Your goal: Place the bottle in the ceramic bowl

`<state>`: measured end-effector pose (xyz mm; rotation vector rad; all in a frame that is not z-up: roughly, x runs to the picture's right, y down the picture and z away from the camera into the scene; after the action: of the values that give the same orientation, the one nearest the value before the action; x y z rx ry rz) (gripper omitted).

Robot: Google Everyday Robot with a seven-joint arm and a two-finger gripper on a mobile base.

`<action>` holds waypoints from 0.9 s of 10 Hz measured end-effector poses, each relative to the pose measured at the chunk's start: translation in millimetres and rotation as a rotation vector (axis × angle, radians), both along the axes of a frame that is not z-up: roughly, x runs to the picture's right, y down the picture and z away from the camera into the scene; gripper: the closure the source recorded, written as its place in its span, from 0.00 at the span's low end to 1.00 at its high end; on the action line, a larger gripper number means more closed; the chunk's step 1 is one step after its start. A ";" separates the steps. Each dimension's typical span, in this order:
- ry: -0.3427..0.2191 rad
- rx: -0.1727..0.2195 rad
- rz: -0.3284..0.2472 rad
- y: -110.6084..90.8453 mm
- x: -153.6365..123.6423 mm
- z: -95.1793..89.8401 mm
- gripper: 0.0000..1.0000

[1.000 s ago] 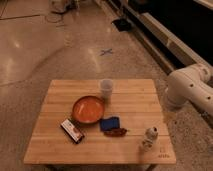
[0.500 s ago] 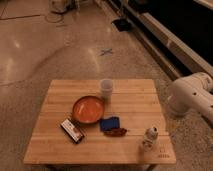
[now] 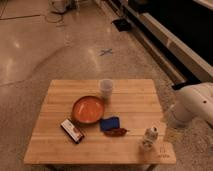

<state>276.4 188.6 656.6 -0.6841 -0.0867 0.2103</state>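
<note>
Near the white arm [image 3: 196, 104], on the table [image 3: 131, 102], stands the bottle [image 3: 148, 137] — hand faintly seen.

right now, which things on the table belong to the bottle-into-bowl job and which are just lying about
For the job:
- bottle, standing front right
- ceramic bowl, left of centre
- pincer, faintly in view at the table's right edge

Lying about:
- translucent cup
- blue item
- reddish-brown packet
- dark packet
</note>
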 end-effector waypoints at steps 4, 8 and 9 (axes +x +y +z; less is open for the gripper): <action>-0.087 -0.059 0.153 21.7 -15.0 -12.7 0.35; -0.089 -0.044 0.369 16.2 -28.5 -1.9 0.35; -0.071 -0.026 0.417 13.0 -27.6 1.6 0.35</action>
<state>248.7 201.6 658.2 -0.6947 -0.2959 0.5882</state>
